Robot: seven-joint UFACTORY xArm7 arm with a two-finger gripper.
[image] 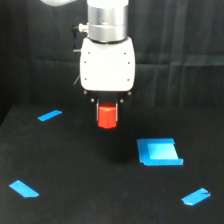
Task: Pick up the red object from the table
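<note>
Red object [107, 117] sits clamped between the end effector [107, 106] jaws.

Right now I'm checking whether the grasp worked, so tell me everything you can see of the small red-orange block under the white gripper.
The small red-orange matte block is a stubby faceted prism, upright, narrower than the white gripper body above it. Its top sits between the short dark fingers, which appear closed on its sides. It seems lifted clear of the matte black table, with a faint shadow below, though the gap is hard to judge from this one view. It touches nothing else; the flat blue square piece lies apart, toward the exterior view's right.
</note>
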